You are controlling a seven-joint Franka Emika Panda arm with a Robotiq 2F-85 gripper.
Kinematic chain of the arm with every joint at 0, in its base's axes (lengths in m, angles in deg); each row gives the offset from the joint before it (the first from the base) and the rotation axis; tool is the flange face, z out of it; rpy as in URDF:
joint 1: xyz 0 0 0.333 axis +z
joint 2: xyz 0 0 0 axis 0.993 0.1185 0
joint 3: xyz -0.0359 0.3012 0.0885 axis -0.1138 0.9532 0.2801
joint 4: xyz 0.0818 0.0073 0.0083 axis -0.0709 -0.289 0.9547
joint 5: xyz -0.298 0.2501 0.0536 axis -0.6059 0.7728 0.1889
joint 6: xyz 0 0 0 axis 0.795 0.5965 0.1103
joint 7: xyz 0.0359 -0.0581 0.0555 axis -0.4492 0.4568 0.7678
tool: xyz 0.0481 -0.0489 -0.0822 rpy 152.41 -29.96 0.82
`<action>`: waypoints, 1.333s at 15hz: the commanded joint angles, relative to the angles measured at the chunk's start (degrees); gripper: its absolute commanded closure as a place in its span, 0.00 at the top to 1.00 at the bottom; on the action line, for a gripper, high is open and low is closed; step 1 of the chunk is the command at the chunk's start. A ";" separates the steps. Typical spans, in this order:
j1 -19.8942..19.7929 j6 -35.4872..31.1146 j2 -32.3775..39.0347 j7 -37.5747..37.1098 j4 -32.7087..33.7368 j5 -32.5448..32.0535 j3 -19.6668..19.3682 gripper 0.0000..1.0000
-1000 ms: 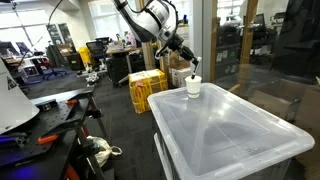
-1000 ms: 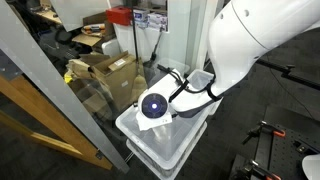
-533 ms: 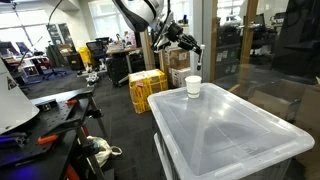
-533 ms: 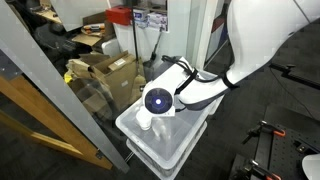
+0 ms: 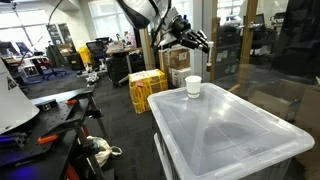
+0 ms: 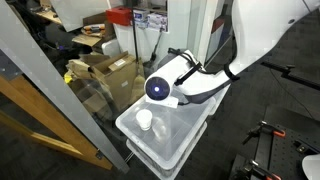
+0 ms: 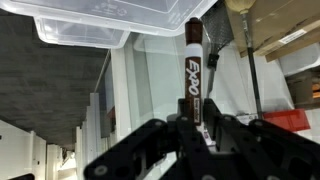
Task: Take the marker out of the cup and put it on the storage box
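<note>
The white cup (image 5: 193,86) stands on the far corner of the storage box lid (image 5: 225,130); it also shows in an exterior view (image 6: 145,120) on the lid (image 6: 175,135). My gripper (image 5: 196,40) is lifted well above the cup and tilted. In the wrist view the gripper (image 7: 196,125) is shut on the dark marker (image 7: 193,65), which sticks out between the fingers. The storage box (image 7: 110,20) appears along the top of the wrist view. The marker is small but can be made out in one exterior view.
Yellow crates (image 5: 146,88) stand on the floor behind the box. A glass partition (image 6: 70,90) and cardboard boxes (image 6: 105,70) lie beside the bin. Desks and cluttered gear (image 5: 50,110) fill the floor on one side.
The gripper rose from the cup's mouth, carrying the marker out, and swung up and away to a tilted pose. The cup stayed in place.
</note>
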 commanded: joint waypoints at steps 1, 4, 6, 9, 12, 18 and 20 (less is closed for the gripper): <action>-3.81 -1.71 -0.65 -0.33 -0.64 1.76 1.85 0.05; -6.68 -7.01 -0.65 0.01 -1.17 1.59 1.80 0.05; -8.28 -10.85 -0.09 0.53 -1.04 1.46 1.46 0.05; -10.34 -17.99 0.61 1.38 -1.04 0.23 0.92 0.05; -11.42 -24.64 1.15 2.23 -0.76 -1.71 0.28 0.05; -13.40 -32.36 2.25 1.25 -0.17 -4.37 0.37 0.05; -13.62 -33.47 2.62 -0.56 0.10 -4.38 0.29 0.05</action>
